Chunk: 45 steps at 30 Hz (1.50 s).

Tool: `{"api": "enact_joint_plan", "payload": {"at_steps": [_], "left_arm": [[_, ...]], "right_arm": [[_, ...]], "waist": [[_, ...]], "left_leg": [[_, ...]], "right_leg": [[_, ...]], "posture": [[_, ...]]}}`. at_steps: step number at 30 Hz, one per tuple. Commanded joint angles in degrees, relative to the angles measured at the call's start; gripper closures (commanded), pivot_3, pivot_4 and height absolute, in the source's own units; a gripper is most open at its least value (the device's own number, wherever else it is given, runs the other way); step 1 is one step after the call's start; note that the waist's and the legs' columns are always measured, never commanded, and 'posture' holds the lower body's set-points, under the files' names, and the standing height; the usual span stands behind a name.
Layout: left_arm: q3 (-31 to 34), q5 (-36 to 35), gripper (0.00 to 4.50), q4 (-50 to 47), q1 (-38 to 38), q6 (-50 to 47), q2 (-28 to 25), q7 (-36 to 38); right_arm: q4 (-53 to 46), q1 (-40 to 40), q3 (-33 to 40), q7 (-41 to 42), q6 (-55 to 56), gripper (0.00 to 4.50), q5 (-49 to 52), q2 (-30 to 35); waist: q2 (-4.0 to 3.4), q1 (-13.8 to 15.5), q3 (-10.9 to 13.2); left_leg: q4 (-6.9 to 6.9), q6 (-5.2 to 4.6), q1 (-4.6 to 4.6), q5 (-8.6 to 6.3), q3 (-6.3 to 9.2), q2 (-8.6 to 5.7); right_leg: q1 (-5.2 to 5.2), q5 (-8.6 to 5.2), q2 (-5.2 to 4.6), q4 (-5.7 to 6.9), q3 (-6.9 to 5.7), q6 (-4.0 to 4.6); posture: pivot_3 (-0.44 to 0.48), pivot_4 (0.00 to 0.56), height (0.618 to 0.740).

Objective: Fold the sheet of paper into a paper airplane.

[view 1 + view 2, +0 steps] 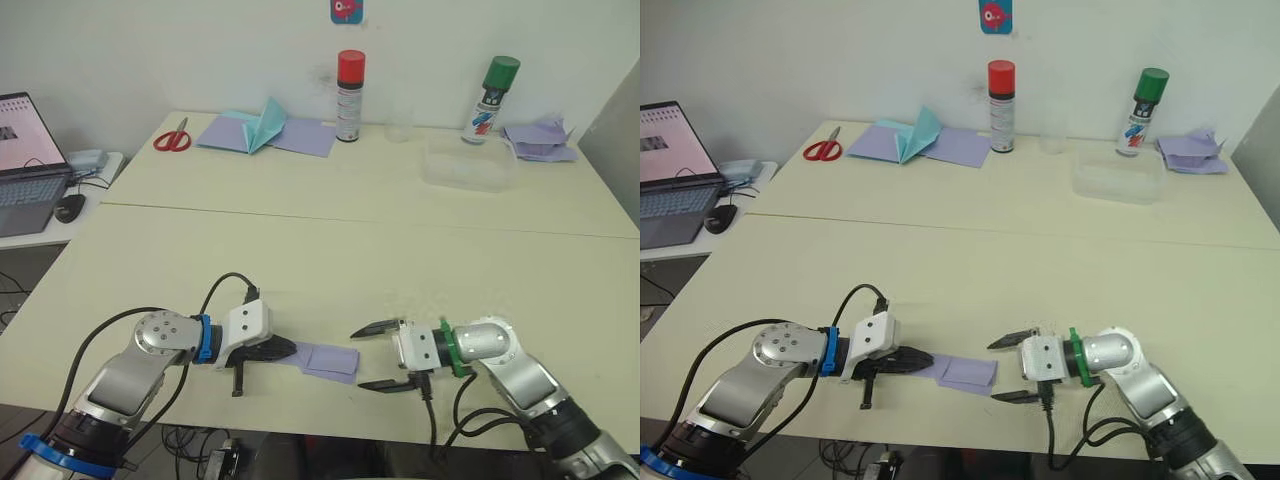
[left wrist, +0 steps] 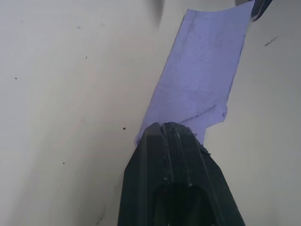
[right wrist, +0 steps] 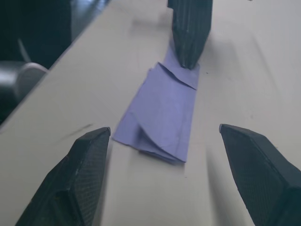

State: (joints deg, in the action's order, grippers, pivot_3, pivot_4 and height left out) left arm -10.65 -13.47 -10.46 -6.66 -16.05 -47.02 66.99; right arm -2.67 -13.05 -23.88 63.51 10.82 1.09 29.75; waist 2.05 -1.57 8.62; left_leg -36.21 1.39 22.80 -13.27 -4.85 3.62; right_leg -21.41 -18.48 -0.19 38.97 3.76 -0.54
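I'm looking at a pale cream table (image 1: pixel 400 260) with a seam running across it, set against a white wall. At the far edge: red-handled scissors (image 1: pixel 173 139), flat lavender sheets with a teal folded paper plane (image 1: pixel 262 125) standing on them, a white spray can with a red cap (image 1: pixel 350 96), a second spray can with a green cap (image 1: pixel 491 100), a clear plastic tray (image 1: pixel 468 167), and a crumpled lavender paper pile (image 1: pixel 541 140) in the far right corner. An open laptop (image 1: pixel 25 165) and a mouse sit on a side desk to the left, cut off by the frame.

The folded lavender-purple paper (image 1: pixel 328 360), a narrow layered strip, lies flat near the table's front edge, between the two arms.

Left pincer (image 1: pixel 272 352): black fingers closed together with the tips on the paper's near end; I can't tell whether they pinch the edge or just press on it.

Right pincer (image 1: pixel 368 357): fingers spread wide, holding nothing, just beside the paper's other end, not touching it.

The fold layers under the left tip are hidden.
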Motion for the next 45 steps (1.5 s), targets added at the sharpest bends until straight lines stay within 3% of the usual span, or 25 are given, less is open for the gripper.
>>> {"api": "enact_joint_plan", "payload": {"at_steps": [1, 6, 11, 12, 15, 22, 23, 28, 32, 37, 40, 45], "left_arm": [[-1.3, 0.5, 4.50, 0.7, 0.9, -1.6, -0.4, 0.7], [2.8, -5.0, 4.50, -1.9, 0.2, -4.2, -1.2, 2.4], [9.7, -11.0, 4.50, -7.2, 0.3, -7.6, -6.1, 5.3], [10.7, -11.9, 4.50, -8.5, 1.1, -7.9, -6.9, 5.6], [12.9, -13.3, 3.76, -12.1, 4.5, -8.1, -8.7, 6.1], [20.1, -15.4, 1.49, -17.2, 9.7, -8.1, -9.9, 4.3], [21.5, -15.9, 1.22, -17.5, 10.1, -8.5, -10.5, 4.6], [25.1, -18.6, 1.22, -18.2, 8.1, -12.2, -13.1, 4.3], [25.0, -19.0, 1.22, -17.2, 6.3, -13.5, -11.9, 1.7], [23.9, -17.8, 1.22, -17.7, 8.7, -12.3, -10.9, 1.1], [23.1, -17.7, 1.17, -17.1, 7.8, -12.2, -10.6, 0.7], [22.5, -17.5, 1.17, -16.2, 6.8, -11.9, -10.5, 0.7]], "right_arm": [[2.4, -1.7, -0.8, -2.1, 4.3, 0.61, -2.7, -1.2], [7.1, -3.2, -2.1, -3.7, 9.7, 0.61, -5.7, -2.2], [8.5, -3.6, -2.0, -3.7, 10.9, 0.77, -4.2, -2.5], [8.5, -3.5, -2.0, -3.2, 10.7, 0.97, -3.4, -2.6], [8.3, -3.2, -1.8, -2.5, 10.3, 1.88, -2.1, -2.6], [7.2, -3.1, -0.9, -2.0, 7.3, 4.47, 0.7, -3.0], [6.4, -3.0, -0.4, -1.8, 5.0, 4.50, 2.1, -3.1], [-1.2, -1.9, 5.5, -4.9, -20.0, 4.50, 14.6, -4.0], [-6.4, -1.8, 10.4, -7.5, -39.0, 4.50, 22.0, -1.6], [-8.8, -1.4, 12.2, -9.8, -44.0, 4.50, 22.0, 0.2], [-9.4, -1.1, 11.7, -8.5, -42.1, 3.92, 20.7, 1.7], [-10.3, -0.6, 13.3, -8.4, -38.5, 2.10, 18.9, 4.4]], "waist": [[0.01, 0.0, 0.0], [0.00, -0.1, 0.0], [0.20, -0.2, 0.1], [0.20, -0.2, 0.1], [0.18, -0.3, 0.1], [0.18, -0.2, 0.2], [0.19, -0.2, 0.2], [0.18, -0.2, 0.2], [0.18, -0.1, 0.3], [0.19, -0.3, 0.3], [0.16, -0.3, 0.3], [0.21, -0.2, 0.3]], "left_leg": [[0.00, 0.00, 0.00, 0.00, 0.00, -0.01], [0.00, 0.00, -0.02, 0.00, 0.03, 0.05], [0.01, 0.01, 0.00, 0.00, 0.05, 0.11], [0.01, 0.01, -0.01, 0.00, 0.04, 0.10], [0.01, 0.01, -0.01, 0.00, -0.01, 0.08], [0.01, 0.01, 0.02, 0.00, 0.05, 0.08], [0.01, 0.01, 0.01, 0.00, 0.05, 0.08], [0.01, 0.02, 0.04, 0.00, 0.05, 0.07], [0.00, 0.02, 0.05, 0.00, 0.05, 0.06], [0.08, 0.03, 0.12, -0.01, 0.02, 0.07], [0.11, 0.03, 0.18, -0.01, 0.03, 0.08], [0.09, 0.04, 0.20, -0.01, -0.04, 0.04]], "right_leg": [[0.00, 0.01, 0.00, 0.00, 0.00, 0.01], [0.00, 0.01, 0.01, 0.02, -0.02, 0.03], [-0.03, 0.02, 0.05, 0.05, -0.04, 0.05], [-0.02, 0.03, 0.04, 0.05, -0.02, 0.08], [-0.02, 0.04, 0.00, 0.04, 0.01, 0.08], [-0.04, 0.04, -0.01, 0.05, -0.06, 0.11], [-0.04, 0.04, -0.01, 0.05, -0.05, 0.11], [-0.05, 0.04, -0.02, 0.04, -0.05, 0.12], [-0.03, 0.04, -0.03, 0.03, -0.05, 0.11], [-0.20, 0.04, -0.01, 0.03, -0.03, 0.11], [-0.28, 0.03, 0.03, 0.05, -0.04, 0.11], [-0.30, 0.02, 0.02, 0.03, 0.03, 0.07]], "posture": [[0.000, 0.150, 0.740], [0.000, 0.150, 0.740], [0.000, 0.150, 0.740], [0.000, 0.150, 0.740], [0.000, 0.150, 0.740], [0.000, 0.150, 0.740], [0.000, 0.150, 0.740], [0.000, 0.150, 0.740], [0.000, 0.150, 0.740], [0.000, 0.150, 0.740], [0.000, 0.150, 0.740], [0.000, 0.150, 0.740]]}}
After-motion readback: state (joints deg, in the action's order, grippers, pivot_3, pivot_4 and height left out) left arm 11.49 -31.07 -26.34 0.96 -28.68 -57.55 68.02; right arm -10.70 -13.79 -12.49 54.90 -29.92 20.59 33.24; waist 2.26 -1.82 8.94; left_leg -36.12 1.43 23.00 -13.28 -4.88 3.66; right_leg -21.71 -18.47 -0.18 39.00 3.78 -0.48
